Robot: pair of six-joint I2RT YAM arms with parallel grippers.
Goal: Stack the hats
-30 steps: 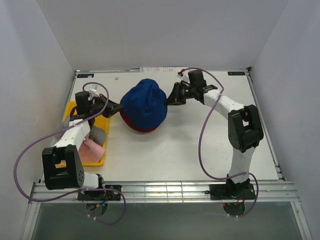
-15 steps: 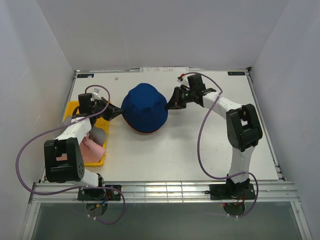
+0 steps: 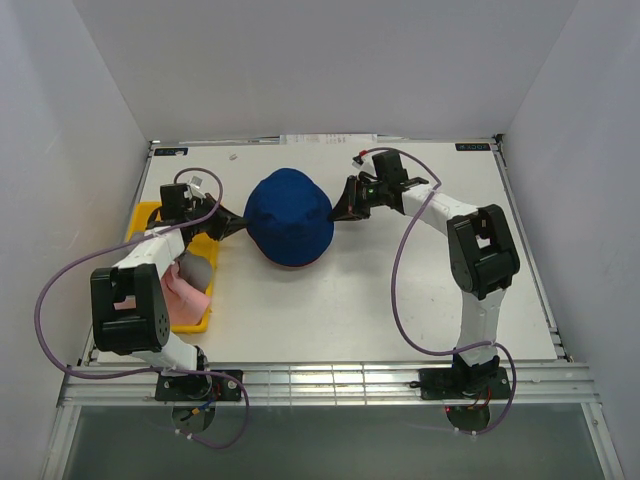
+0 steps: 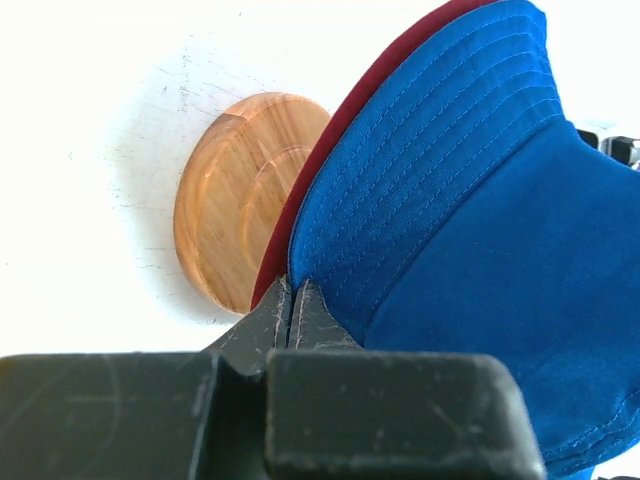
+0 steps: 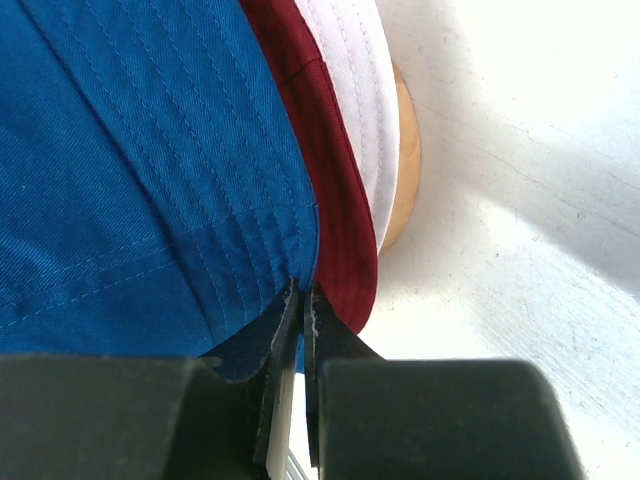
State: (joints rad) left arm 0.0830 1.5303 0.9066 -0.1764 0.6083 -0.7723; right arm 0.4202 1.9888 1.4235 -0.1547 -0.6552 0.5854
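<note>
Clamping 1 blue hat [image 3: 288, 215] over 1 red hat [image 5: 335, 190]: jaws of left gripper [image 4: 296, 305] and right gripper [image 5: 303, 300].

No legible text or labels

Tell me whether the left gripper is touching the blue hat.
Touching. The left wrist view shows the left gripper pinched shut on the brim edge of the blue hat, with no gap.
</note>
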